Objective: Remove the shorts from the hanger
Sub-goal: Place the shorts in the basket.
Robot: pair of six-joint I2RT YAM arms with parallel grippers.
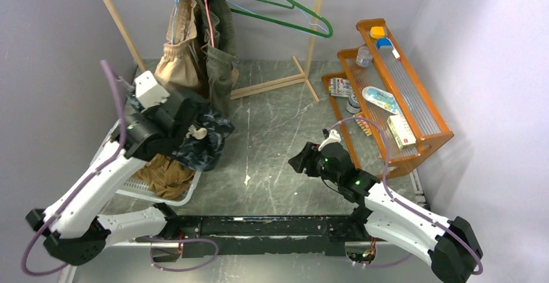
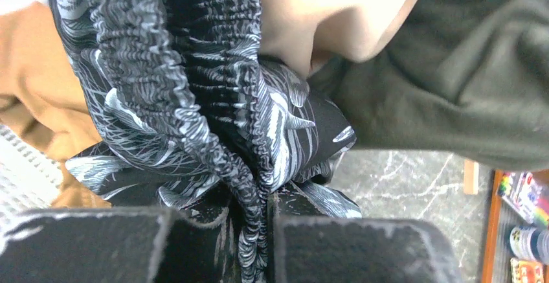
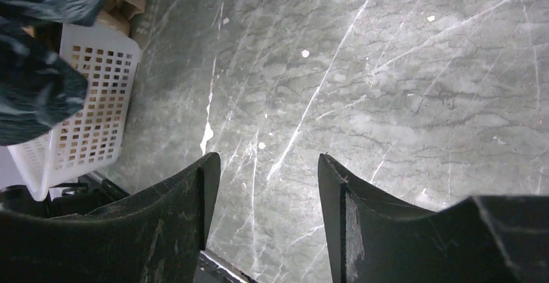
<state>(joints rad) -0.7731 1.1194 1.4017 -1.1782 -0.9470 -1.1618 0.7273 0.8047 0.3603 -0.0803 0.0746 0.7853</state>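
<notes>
Clamped shut in left end effector (image 2: 256,215): ruched elastic waist of navy-black patterned shorts (image 2: 194,101), limp cloth drooping above white lattice plastic basket (image 1: 145,188) with crumpled tan brown shorts (image 1: 165,174). Behind, hanging in soft folds on wooden rack (image 1: 116,17): beige shorts (image 1: 178,63), olive green shorts (image 1: 220,69). Parted, holding nothing, over veined grey worktop (image 3: 401,89): right end effector (image 3: 268,179).

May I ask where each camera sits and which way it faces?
Top external: above and behind, looking down on the table; left arm and right arm show.
Left wrist: faces the patterned shorts pinched in the shut left end effector.
Right wrist: faces the table past the open right end effector.
Shared: top and right wrist both show the white basket.
</notes>
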